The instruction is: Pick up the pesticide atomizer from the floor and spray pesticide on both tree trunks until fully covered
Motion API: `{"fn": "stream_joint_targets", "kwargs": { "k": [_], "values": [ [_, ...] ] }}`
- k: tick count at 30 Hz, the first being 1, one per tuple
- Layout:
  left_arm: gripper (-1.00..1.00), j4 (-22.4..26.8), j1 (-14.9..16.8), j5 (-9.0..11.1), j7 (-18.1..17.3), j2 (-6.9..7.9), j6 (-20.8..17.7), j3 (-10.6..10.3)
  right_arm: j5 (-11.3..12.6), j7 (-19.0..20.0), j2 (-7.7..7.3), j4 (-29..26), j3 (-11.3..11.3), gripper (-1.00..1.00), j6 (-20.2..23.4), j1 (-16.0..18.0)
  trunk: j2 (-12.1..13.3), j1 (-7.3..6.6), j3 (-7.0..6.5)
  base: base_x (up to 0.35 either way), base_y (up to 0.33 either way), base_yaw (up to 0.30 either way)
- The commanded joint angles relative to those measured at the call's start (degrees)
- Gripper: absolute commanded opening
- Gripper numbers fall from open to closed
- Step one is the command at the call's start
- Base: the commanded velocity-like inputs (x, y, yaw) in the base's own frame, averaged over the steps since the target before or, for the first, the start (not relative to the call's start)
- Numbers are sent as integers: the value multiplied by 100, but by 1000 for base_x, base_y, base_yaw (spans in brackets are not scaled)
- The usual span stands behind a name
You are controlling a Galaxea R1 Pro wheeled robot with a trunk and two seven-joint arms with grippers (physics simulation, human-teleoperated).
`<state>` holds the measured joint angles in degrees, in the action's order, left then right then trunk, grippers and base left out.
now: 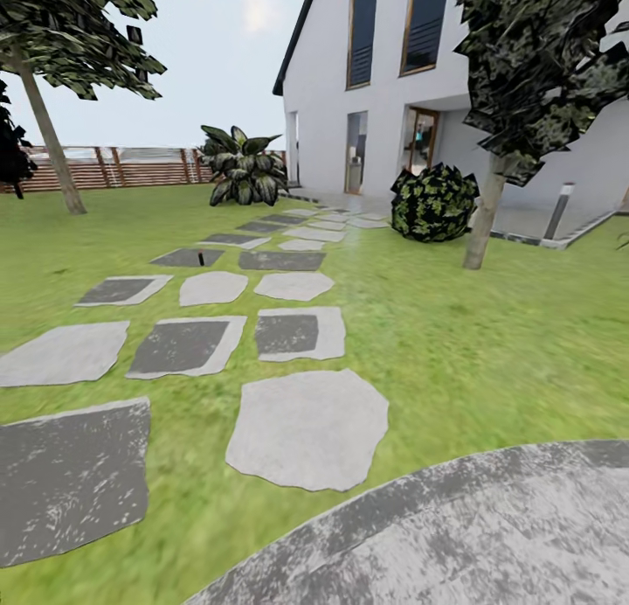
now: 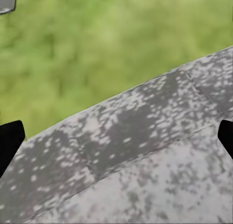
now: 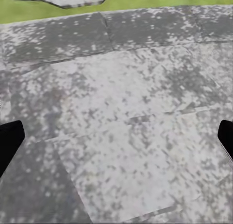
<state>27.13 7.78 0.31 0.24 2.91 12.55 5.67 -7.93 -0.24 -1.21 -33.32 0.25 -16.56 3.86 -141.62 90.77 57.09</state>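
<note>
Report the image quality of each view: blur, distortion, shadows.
Head view: wide-angle stretch, the white house leans, lawn smeared near the edges, flat light with no clear cast shadows. Left wrist view: grass a soft green blur, paving speckled and coarse. Right wrist view: paving blotchy, low-detail.

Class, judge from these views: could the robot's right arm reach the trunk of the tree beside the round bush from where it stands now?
Probably not. The tree trunk stands far off across the lawn, while the right gripper hangs over grey paving.

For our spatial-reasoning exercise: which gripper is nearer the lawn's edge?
Left, probably. The left gripper hangs over the paved patch right beside the lawn; the right gripper is over that patch with the lawn farther off.
</note>
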Motion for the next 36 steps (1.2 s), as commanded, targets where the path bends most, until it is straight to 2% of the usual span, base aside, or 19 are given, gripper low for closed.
{"fn": "stream_joint_targets", "kwargs": {
  "k": [1,20,36],
  "values": [
    [100,-6,4,1,2,-1,19,4,-33,-3,-2,1,2,100,-13,1,-2,2,11,340,0,218],
    [100,-6,4,1,2,7,19,4,-33,-3,-2,1,2,100,-13,1,-2,2,114,340,0,211],
    [100,-14,4,2,2,8,19,4,-33,-3,-2,-2,2,100,-13,0,-2,2,125,340,0,19]
  ]
}}
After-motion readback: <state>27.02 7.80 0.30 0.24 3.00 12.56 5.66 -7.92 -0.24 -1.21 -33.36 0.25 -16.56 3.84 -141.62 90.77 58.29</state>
